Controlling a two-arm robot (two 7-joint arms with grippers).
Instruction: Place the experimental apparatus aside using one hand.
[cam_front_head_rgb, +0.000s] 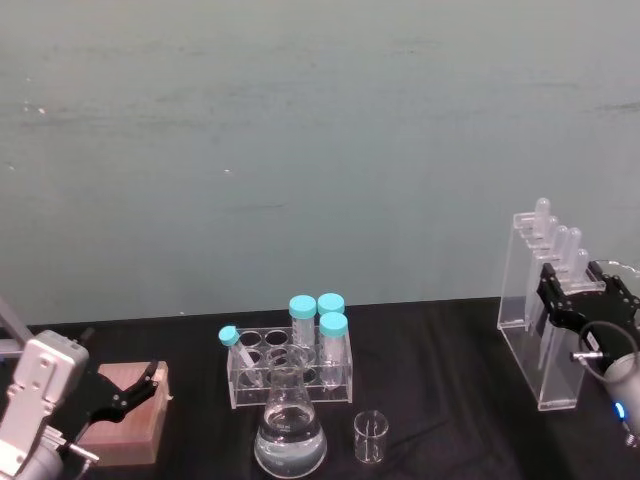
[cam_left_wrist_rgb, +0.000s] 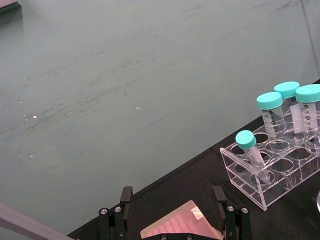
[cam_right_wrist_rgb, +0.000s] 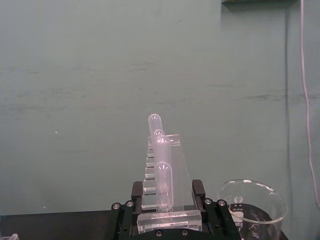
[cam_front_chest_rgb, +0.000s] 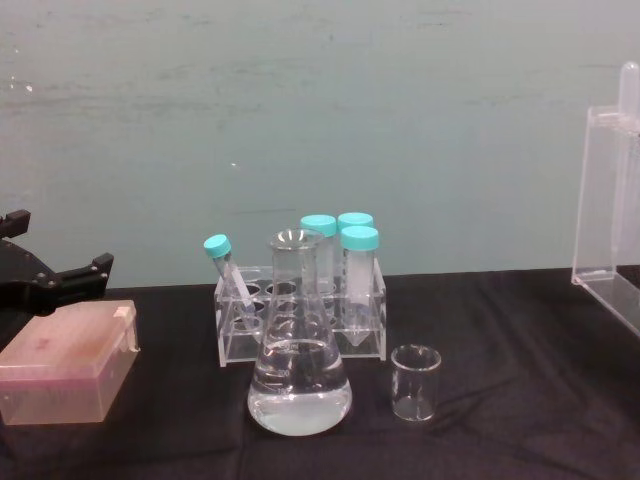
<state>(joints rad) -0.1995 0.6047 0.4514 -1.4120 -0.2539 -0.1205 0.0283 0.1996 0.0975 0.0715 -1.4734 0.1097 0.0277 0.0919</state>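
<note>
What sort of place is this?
Probably a lab bench: a conical flask, capped-tube rack and beaker on a black table; the right gripper grasps an acrylic pipette stand, the left gripper hovers by a pink box.

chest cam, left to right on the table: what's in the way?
pink box → flask → beaker → pipette stand

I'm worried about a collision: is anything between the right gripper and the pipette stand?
Nothing visible. The right gripper has its fingers against both sides of the pipette stand; the beaker and flask stand apart toward the table's middle. The left gripper idles by the pink box.
</note>
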